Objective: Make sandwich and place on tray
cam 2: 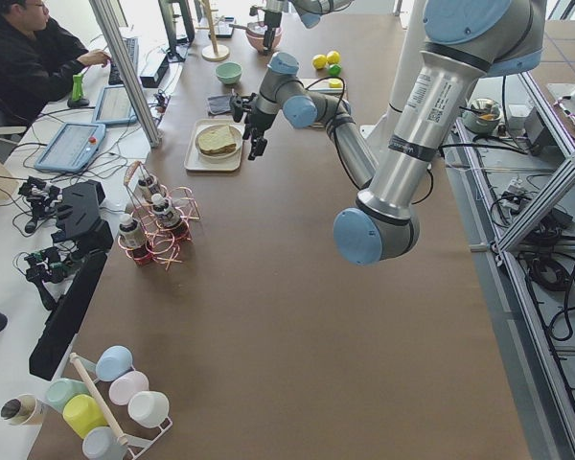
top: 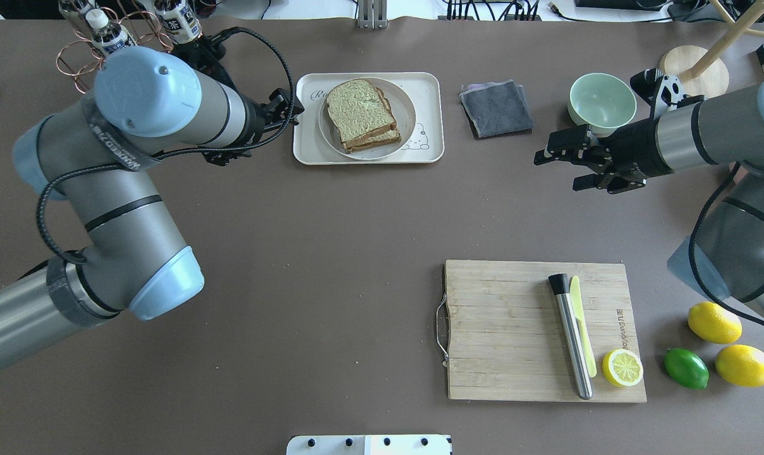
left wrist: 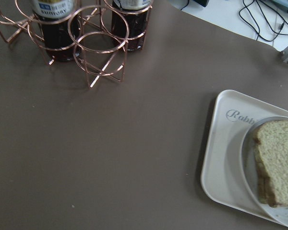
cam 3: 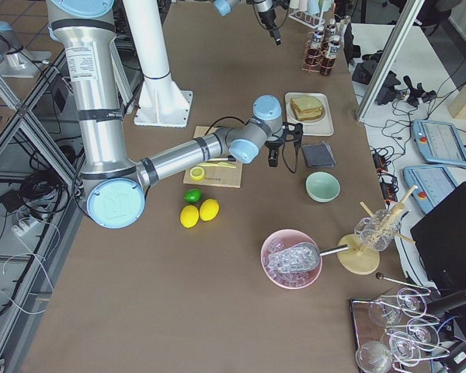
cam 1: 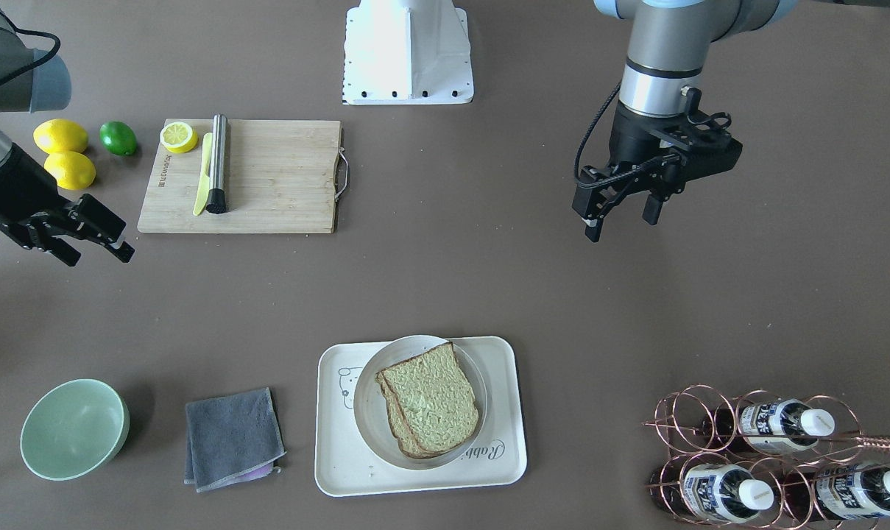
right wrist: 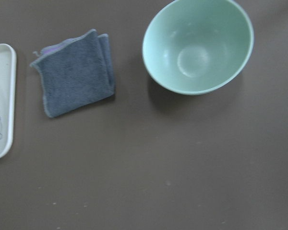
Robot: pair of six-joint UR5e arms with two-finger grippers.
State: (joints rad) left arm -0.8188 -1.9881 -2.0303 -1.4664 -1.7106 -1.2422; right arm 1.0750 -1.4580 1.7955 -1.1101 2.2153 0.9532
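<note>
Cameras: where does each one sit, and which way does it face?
Front-facing: across the table, facing the robot, steeply down; base, left gripper, right gripper show.
Overhead: behind the robot, forward and down; left arm, right arm show.
Left: table's left end, along it; left arm near.
Right: table's right end; right arm near.
Left wrist: down on tray, sandwich, bottles; no body.
Right wrist: down on cloth, bowl; no body.
Shared: both wrist views catch the tray.

On the cutting board (cam 1: 268, 177) a steel rod (cam 1: 217, 163), what may be a yellow knife (cam 1: 203, 177) and a halved lemon (cam 1: 178, 137) are laid; a grey cloth (cam 1: 232, 437) is seen folded near the green bowl (cam 1: 74, 428)
</note>
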